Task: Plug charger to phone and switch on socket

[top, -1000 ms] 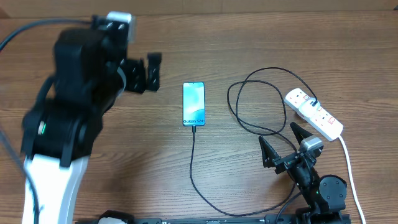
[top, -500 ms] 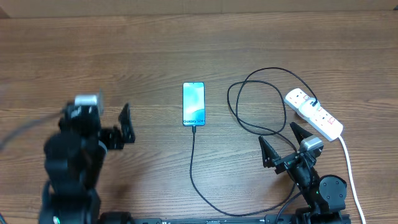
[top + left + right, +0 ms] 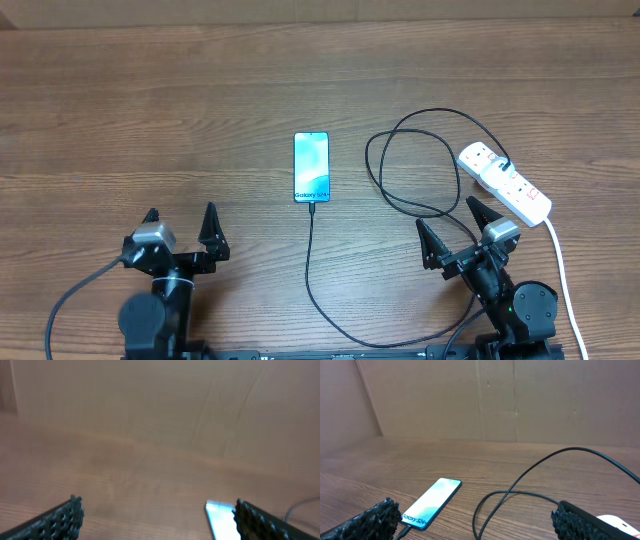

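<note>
The phone point(image 3: 311, 166) lies flat mid-table, its light blue screen lit; it also shows in the right wrist view point(image 3: 431, 503) and at the bottom of the left wrist view point(image 3: 220, 519). The black charger cable point(image 3: 310, 265) is plugged into the phone's near end, loops along the front edge and coils point(image 3: 410, 165) back to its plug point(image 3: 505, 166) in the white power strip point(image 3: 504, 181). My left gripper point(image 3: 181, 223) is open and empty at front left. My right gripper point(image 3: 449, 223) is open and empty at front right, near the strip.
The strip's thick white cord point(image 3: 562, 275) runs to the front right edge. A brown cardboard wall point(image 3: 520, 400) stands behind the table. The table point(image 3: 150, 110) is bare wood at the left and back.
My left arm has drawn back from high over the table's left side to a lower spot at the front left edge. The right arm, phone and cable have not moved.
</note>
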Robot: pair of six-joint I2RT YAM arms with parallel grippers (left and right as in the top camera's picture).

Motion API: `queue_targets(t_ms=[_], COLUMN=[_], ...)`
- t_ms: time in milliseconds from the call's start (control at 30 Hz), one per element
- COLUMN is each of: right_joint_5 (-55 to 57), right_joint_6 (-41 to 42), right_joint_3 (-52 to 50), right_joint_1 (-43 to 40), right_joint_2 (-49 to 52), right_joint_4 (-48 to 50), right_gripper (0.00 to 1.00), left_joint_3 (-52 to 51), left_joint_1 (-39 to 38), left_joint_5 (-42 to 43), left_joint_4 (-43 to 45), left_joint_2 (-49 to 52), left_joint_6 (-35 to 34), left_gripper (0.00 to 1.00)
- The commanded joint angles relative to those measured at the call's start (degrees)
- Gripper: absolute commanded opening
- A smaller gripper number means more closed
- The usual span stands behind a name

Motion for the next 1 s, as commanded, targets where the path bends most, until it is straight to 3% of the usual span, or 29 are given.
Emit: queue_targets(t_ms=[0,100,300,467,967], right_joint_5=[0.4,0.4,0.4,0.4,0.4], right_joint_6=[0.0,0.0,-0.1,0.0,0.0], right_joint_3=[-0.6,-0.6,-0.6,-0.6,-0.6], right_joint_1=[-0.2,-0.2,-0.2,-0.2,-0.2], right_joint_2=[-0.6,-0.6,-0.6,-0.6,-0.6], right_joint_4=[0.4,0.4,0.4,0.4,0.4], right_gripper=[1.00,1.00,1.00,1.00,1.00], left_joint_3=[-5.7,-9.4,-9.2,-9.2,-9.2], left_joint_1=[0.7,1.0,1.2,1.3,1.3], left_joint_5=[0.2,0.0,-1.3,-1.1,-1.3], left_joint_4=[7.7,12.3,4.5,4.8,4.8], left_joint_2=[-2.4,-2.7,-2.7,-2.7,-2.6], left_joint_6=[-5.4,-7.5,-7.7,-1.6,-1.3], left_gripper=[1.00,0.99,1.00,1.00,1.00])
